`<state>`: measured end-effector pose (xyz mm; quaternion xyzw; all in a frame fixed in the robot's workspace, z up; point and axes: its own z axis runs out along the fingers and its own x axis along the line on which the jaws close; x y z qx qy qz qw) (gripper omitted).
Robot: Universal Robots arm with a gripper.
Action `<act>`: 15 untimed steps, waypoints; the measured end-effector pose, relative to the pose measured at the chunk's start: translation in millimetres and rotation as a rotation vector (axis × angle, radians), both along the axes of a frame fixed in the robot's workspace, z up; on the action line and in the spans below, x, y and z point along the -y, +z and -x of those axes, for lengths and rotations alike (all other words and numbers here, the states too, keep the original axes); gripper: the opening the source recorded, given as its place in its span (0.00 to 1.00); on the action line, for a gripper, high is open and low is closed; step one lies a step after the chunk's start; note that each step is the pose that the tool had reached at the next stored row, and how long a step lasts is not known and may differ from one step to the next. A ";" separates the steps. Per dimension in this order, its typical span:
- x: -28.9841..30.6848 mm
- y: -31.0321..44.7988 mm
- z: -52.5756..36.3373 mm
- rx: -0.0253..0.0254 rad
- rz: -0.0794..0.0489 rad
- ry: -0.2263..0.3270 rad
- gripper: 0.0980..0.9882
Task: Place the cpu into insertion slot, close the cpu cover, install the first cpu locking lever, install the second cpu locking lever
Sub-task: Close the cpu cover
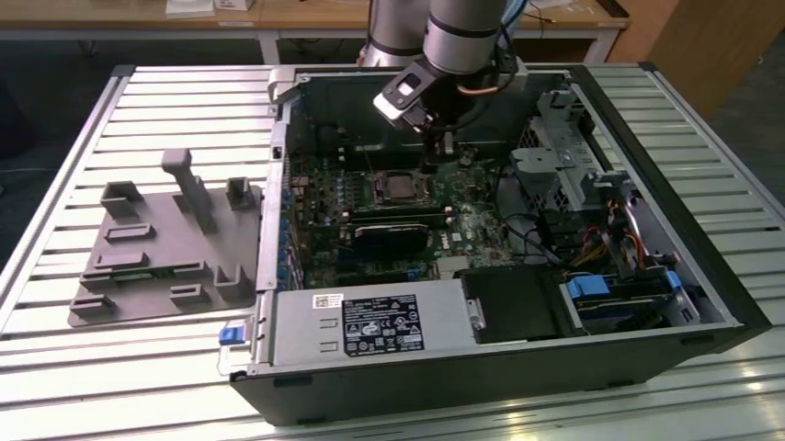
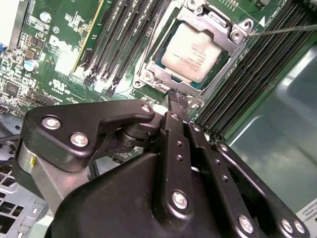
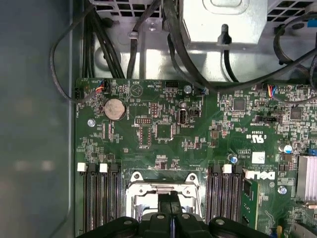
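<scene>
The cpu (image 2: 190, 52), a pale silver square chip, lies in the insertion slot (image 2: 157, 63) on the green motherboard. The cpu cover (image 2: 218, 25), a silvery frame, lies flat over the chip's edges. A thin metal locking lever (image 2: 285, 29) sticks out from one corner of the frame, and a second thin rod (image 2: 156, 34) runs along another side. My gripper (image 2: 177, 96) is shut, its black fingertips together at the edge of the slot's frame, with nothing seen between them. In the exterior view the gripper (image 1: 432, 158) hangs just behind the socket (image 1: 396, 186). The first wrist view has the fingertips (image 3: 164, 204) over the frame (image 3: 143, 191).
Long black memory slots (image 2: 247, 74) flank the socket on both sides. The open computer case (image 1: 687, 276) walls in the board, with a drive cage (image 1: 576, 156), cables (image 1: 540, 239) and a power supply (image 1: 356, 322) close by. A grey fixture (image 1: 160, 248) lies on the slatted table at the exterior view's left.
</scene>
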<state>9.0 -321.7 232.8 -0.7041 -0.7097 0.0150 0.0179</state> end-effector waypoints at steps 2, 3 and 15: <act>0.0 -0.4 3.5 0.0126 0.000 0.000 0.01; 0.0 -0.6 5.2 0.0183 0.000 0.001 0.01; 0.0 -4.7 27.9 0.0515 0.000 0.003 0.01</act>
